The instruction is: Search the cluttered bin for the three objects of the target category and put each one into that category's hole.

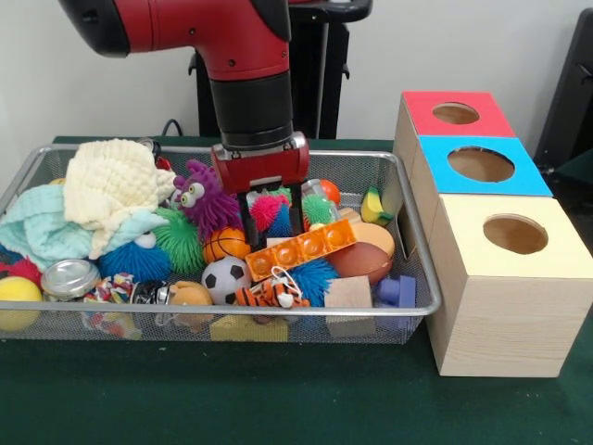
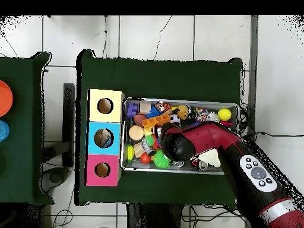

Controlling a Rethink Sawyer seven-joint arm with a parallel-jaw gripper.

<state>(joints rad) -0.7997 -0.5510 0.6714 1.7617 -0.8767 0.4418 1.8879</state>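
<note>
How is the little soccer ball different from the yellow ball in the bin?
The soccer ball is white with black patches; the yellow ball is plain yellow. The soccer ball sits near the middle of the bin, by the orange block; the yellow ball lies at the bin's left end in the front view, beside a metal lid. The soccer ball looks a bit smaller. Both are round and lie at the bin's front side.

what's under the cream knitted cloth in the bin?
The cream knitted cloth lies on a light blue cloth and overlaps a green spiky ball and a blue spiky ball. Whatever sits beneath its middle is covered. In the overhead view the arm hides that corner.
</note>
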